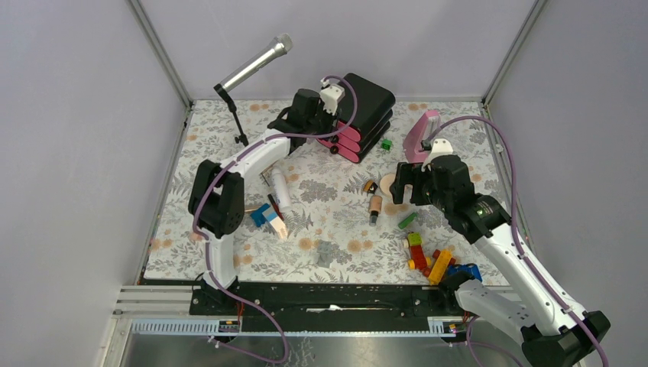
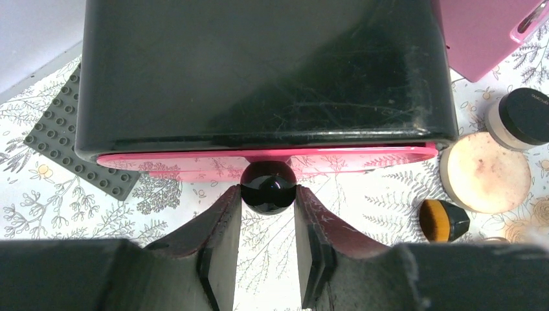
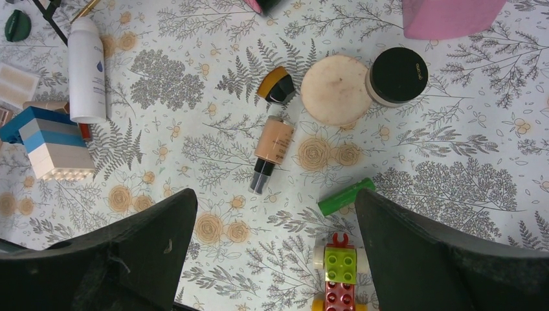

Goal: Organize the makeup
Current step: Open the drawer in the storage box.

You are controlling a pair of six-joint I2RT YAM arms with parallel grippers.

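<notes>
My left gripper (image 1: 330, 136) is at the black organizer (image 1: 368, 103) with pink drawers; in the left wrist view its fingers (image 2: 228, 220) are shut on the round black knob (image 2: 268, 188) of a pink drawer (image 2: 362, 157). My right gripper (image 1: 409, 188) is open and empty, hovering over the mat (image 3: 275, 204). Below it lie a peach bottle with black cap (image 3: 273, 139), a small black-and-orange brush (image 3: 277, 84), a round peach puff (image 3: 336, 89) and a round black-lidded compact (image 3: 396, 76). A white tube (image 3: 86, 71) lies left, with a thin red pencil (image 1: 275, 206) beside it.
A pink metronome (image 1: 422, 134) stands at the back right, a microphone on a stand (image 1: 252, 69) at the back left. Bright bricks (image 1: 432, 260) lie front right, with a green cylinder (image 3: 346, 196) and a blue brick (image 3: 48, 142). A grey baseplate (image 1: 325, 252) lies front centre.
</notes>
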